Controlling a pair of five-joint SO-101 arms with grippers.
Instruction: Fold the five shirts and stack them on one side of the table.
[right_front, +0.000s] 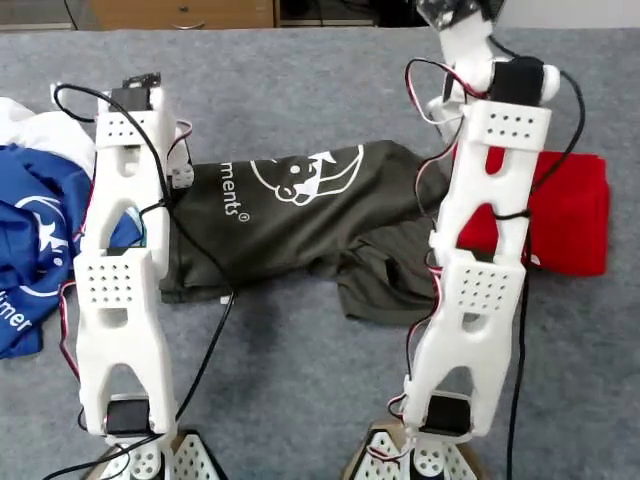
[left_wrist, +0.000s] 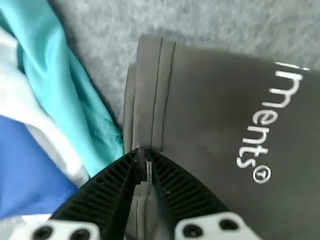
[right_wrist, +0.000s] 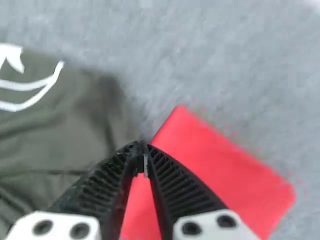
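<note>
A dark grey shirt (right_front: 300, 215) with a white print lies crumpled across the middle of the table, one sleeve folded toward the front. My left gripper (left_wrist: 145, 156) is shut on its hemmed left edge (left_wrist: 150, 90); from above the same gripper (right_front: 178, 172) sits at the shirt's left end. A folded red shirt (right_front: 572, 212) rests at the right side. My right gripper (right_wrist: 145, 150) hangs shut above the spot where the dark grey shirt (right_wrist: 55, 115) meets the corner of the red shirt (right_wrist: 210, 165), with nothing between its fingers.
A heap of unfolded shirts lies at the left: blue (right_front: 30, 245), white (right_front: 35, 128) and teal (left_wrist: 65, 90), right beside the left gripper. Grey felt table (right_front: 290, 400) is bare in front. Both white arms stretch over the table, the right one partly covering the red shirt.
</note>
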